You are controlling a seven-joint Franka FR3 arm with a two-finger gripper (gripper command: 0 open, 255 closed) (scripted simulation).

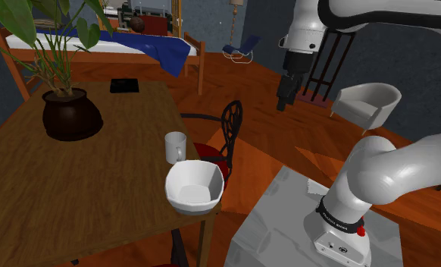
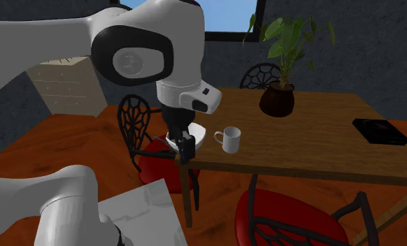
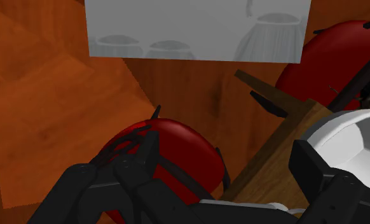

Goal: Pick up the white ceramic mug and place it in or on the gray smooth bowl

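**Off the surface's corner: pincer wide, empty, mug not yet taken**

Pincer (image 3: 223, 146) hangs pointing down, just off the corner of the wooden surface (image 1: 98, 182). In the wrist view a chair's red seat (image 3: 171, 146) lies below it. Fingers (image 3: 139, 159) stand well apart w/ nothing btwn them, prob. wide so they can straddle the mug's wall once over it.

White mug (image 1: 175, 146) stands upright on the surface nr that corner, just beside the pale bowl (image 1: 194, 186). The second ext. view shows a small gap btwn them. Bowl sits mouth up and empty, right at the corner edge.

Both are on the side nearest the stand (image 1: 279, 220), so I judge the job short: shift over the mug, descend, close, lift, small hop to the bowl. Risk: the bowl is so near the mug that a finger could nudge it. The chair back (image 1: 228, 125) is also close to the path.

Count:
- 1 mug, 1 bowl.
- 1 potted plant (image 1: 69, 114) further along the surface and 1 flat black slab (image 1: 124, 86) at its far end, both well apart from mug and bowl.
- 3 chairs (image 2: 143, 129) in the second ext. view, all w/ black frames. Two show red seats; the third's seat is hidden.
- 1 arm (image 1: 393, 178), 1 pincer, 2 fingers.
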